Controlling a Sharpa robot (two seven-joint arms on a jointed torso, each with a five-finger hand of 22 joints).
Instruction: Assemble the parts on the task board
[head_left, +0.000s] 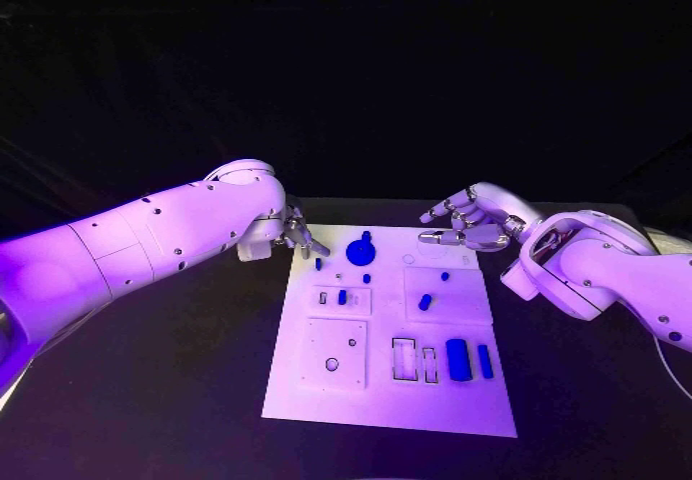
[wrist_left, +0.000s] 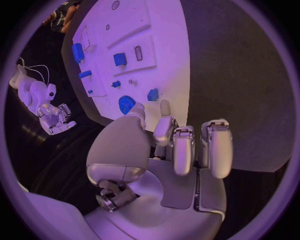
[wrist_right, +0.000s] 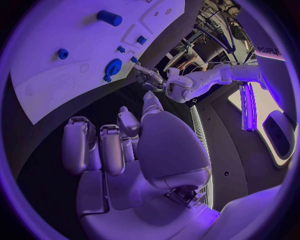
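Desk (head_left: 173, 400) surface is black, and the white task board (head_left: 389, 400) lies flat in its middle, long side running away from the robot. Blue parts sit scattered over the board: a round gear-like part (head_left: 361, 253) near the far edge, a small peg (head_left: 319, 264) just beside it toward the left hand, a short cylinder (head_left: 426, 301) lying in the recessed square on the right half, a small block (head_left: 342, 296) in the left recessed square, and two long bars (head_left: 457, 359) side by side near the board's near right area (next to two narrow empty-looking slots).

The left hand (head_left: 296, 236) hovers at the far left corner of the board, its fingers (wrist_left: 174, 150) loosely curled and apart, holding nothing; in the left wrist view the fingertips point toward the gear-like part and the small peg, close to them but not touching. The right hand (head_left: 469, 225) is raised over the far right part of the board, with its fingers (wrist_right: 100, 147) spread and slightly bent, grasping nothing. The two hands stand well apart, with the board's far edge between them.
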